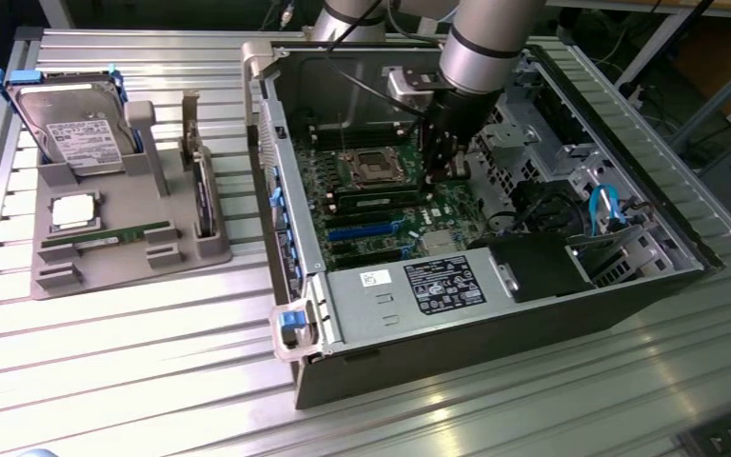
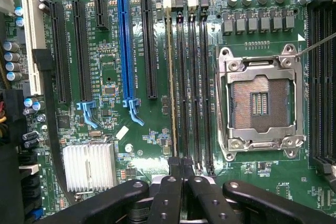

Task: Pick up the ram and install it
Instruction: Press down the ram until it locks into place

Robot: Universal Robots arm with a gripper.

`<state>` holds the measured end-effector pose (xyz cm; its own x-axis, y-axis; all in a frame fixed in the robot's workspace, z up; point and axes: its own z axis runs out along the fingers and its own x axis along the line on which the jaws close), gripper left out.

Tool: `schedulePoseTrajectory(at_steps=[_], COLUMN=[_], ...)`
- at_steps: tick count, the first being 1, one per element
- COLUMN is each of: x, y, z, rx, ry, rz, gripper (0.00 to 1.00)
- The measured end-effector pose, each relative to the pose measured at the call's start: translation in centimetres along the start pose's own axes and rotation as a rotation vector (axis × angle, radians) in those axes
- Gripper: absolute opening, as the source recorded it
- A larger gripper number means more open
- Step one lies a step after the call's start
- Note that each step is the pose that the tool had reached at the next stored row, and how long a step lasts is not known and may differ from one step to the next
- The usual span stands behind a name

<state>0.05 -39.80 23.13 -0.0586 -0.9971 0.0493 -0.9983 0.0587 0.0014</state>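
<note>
— Black fingertips of the gripper sit closest to the wrist camera. Are they apart?

— No, they are pressed together, and no gap shows between them. Their linkage arms are cut off by the picture's edge.

— Where is the ram?

— It runs straight out ahead of the jaws, seen edge-on as a thin yellow-green line in the memory slot farthest from the CPU socket. Its near end disappears under one fingertip. I cannot tell whether the finger presses on it or only covers it.

— Is it fully seated?

— Edge-on, that is hard to make out. The far end reaches a pale latch.

— What flanks the jaws?

— On one side are three empty black slots and then the open socket, with bare contacts. On the other are the long expansion slots, one of them blue, and close beside the fingers a silver heatsink.

— And from outside?

— In the exterior view the arm reaches down into the open computer case. The gripper is dark against the board, so its tips are hard to separate. The ram lies just beside them as a green strip under the socket.

— Anything well away from the jaws?

— Outside the case, a grey tray holds a second green stick, a square silver chip and a hard drive standing in a blue frame.
</note>
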Motion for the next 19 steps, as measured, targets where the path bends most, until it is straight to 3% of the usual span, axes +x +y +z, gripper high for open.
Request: schedulePoseTrajectory(at_steps=[5, 9, 16, 19], x=[0.1, 0.1, 0.2, 0.3], y=[0.01, 0.47, 3.49, 5.25], z=[-1.55, -1.73, -1.74, -1.73], rx=[-0.002, -0.0024, -0.0026, -0.0026], ry=[0.0001, -0.0002, 0.0002, 0.0001], rz=[0.0, 0.0, 0.0, 0.0], gripper=[0.13, 0.13, 0.13, 0.13])
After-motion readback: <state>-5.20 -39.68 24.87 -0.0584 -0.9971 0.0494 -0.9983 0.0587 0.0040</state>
